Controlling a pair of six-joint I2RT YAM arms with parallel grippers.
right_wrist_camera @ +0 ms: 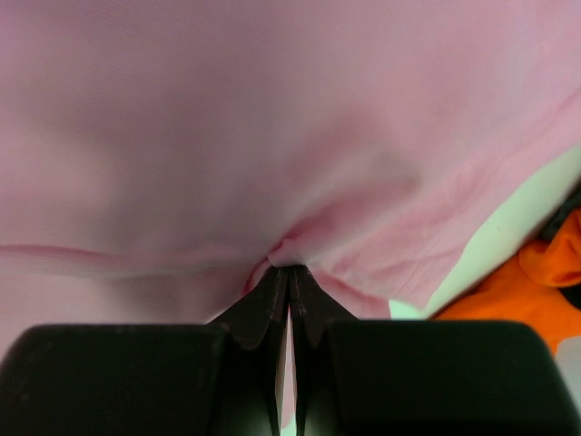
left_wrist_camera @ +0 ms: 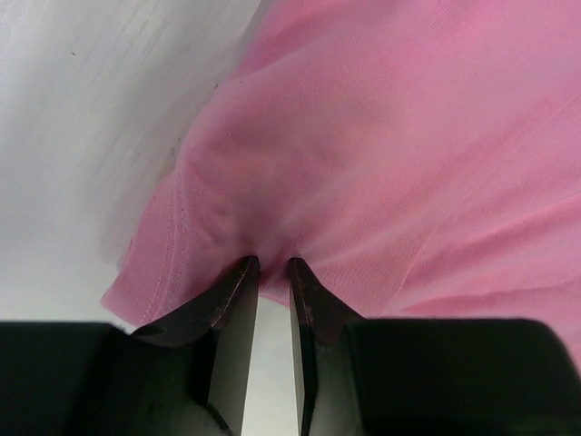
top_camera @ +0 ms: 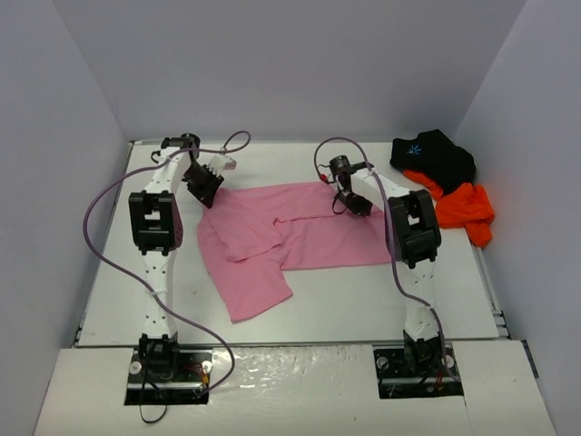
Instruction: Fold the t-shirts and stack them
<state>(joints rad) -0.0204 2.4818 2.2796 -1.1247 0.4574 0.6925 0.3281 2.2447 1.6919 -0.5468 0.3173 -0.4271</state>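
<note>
The jaws of the left gripper (left_wrist_camera: 272, 264) stood narrow, with a slim gap along their length. Their tips were pinched on a puckered fold of the pink t-shirt (top_camera: 300, 238) next to a stitched hem.

The jaws of the right gripper (right_wrist_camera: 289, 270) were pressed fully together. A small gathered fold of the same pink cloth was caught at their tips, close to another hemmed edge.

The pink t-shirt lay on the white table (top_camera: 354, 304) between the two arms. It was mostly flat. One part was doubled over near its middle, and one section reached toward the near left. The left gripper held it at its far left corner, and the right gripper held it at its far right edge.

The black t-shirt (top_camera: 436, 156), with a small light-blue print, lay bunched in the far right corner of the table. The orange t-shirt (top_camera: 465, 211) lay crumpled just beside it on the near side, touching it. The orange cloth was close to the pink hem at the right gripper.
</note>
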